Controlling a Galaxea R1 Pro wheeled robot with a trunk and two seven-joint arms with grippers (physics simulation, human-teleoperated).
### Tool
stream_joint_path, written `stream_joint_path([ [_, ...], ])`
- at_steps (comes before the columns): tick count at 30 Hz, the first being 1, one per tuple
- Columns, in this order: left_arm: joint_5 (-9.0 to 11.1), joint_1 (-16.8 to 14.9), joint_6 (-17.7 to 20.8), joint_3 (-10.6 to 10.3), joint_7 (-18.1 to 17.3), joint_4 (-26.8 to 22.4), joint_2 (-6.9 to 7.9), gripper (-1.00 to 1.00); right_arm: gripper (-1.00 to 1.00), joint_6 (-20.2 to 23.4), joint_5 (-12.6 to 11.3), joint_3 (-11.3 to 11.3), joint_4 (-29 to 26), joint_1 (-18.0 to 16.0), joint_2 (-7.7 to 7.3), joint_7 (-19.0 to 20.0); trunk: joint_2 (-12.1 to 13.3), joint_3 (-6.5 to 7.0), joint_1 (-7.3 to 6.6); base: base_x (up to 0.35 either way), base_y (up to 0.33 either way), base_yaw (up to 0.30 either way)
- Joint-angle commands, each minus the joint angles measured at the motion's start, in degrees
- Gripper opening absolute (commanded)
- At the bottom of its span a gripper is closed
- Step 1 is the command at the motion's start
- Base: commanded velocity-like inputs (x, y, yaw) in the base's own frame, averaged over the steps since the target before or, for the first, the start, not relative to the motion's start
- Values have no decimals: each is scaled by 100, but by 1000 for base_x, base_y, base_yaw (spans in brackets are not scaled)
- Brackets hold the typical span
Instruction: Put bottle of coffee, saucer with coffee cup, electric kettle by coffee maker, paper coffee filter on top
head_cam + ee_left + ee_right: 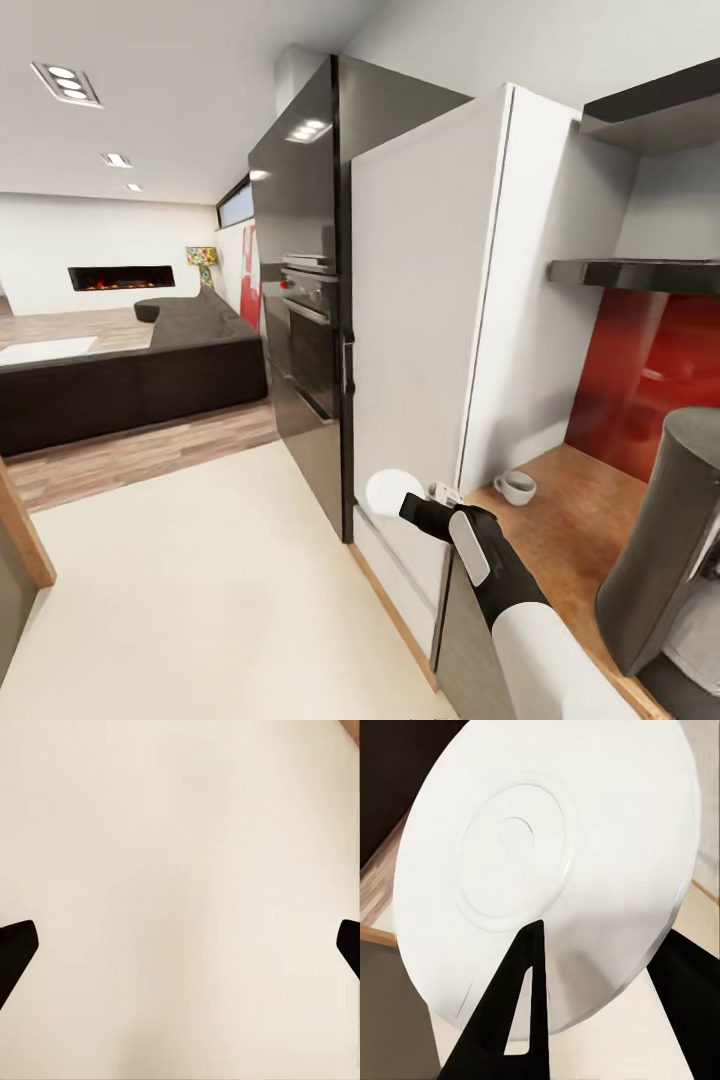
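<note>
While the right gripper (pixel 418 503) carries the saucer (pixel 392 492) clear of the counter (pixel 560 520), we record the plate pinched at its rim, one black finger (pixel 514 1005) lying across its face and the other behind it. Seen from the head, the saucer hangs in front of the white panel (pixel 420 330) at the counter's end, tilted well off level and resting on nothing.

We judge the saucer light, rigid and glazed, so slippery under hard pads and liable to chip or break if dropped. A rim grip suits it, there being no other purchase on a flat plate; we would keep the pinch well in from the edge and bring the plate level before setting it down.

On the counter the cup (pixel 516 487) stands upright near the back corner, handle towards the room, well apart from the saucer. A tall dark cylinder (pixel 665 540) stands nearer the robot at the counter's right; we take it for part of the coffee maker but cannot confirm this.

For the left gripper (pixel 180 945), the wrist view shows two dark fingertips (pixel 16 945) at opposite edges over pale floor (pixel 180 600): jaws spread wide, holding nothing.

Remaining, in our judgement: set the saucer beside the coffee maker, then the cup on it.
</note>
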Motion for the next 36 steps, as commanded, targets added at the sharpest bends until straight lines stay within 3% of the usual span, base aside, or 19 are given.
stream_joint_path([
  [1, 62, -2, -10, 16, -46, 3, 0, 100, -100, 32, 9, -33, -2, -7, 8, 29, -9, -11, 2, 3, 0, -260],
  [16, 104, 1, -20, 23, -46, 3, 0, 100, -100, 32, 9, -25, 2, -5, 8, 29, -9, -11, 2, -125, 74, -267],
  [36, 112, -3, -20, 12, -46, 3, 5, 100, -100, 32, 9, -56, 64, -3, 8, -6, -9, -11, 2, 30, 23, -268],
])
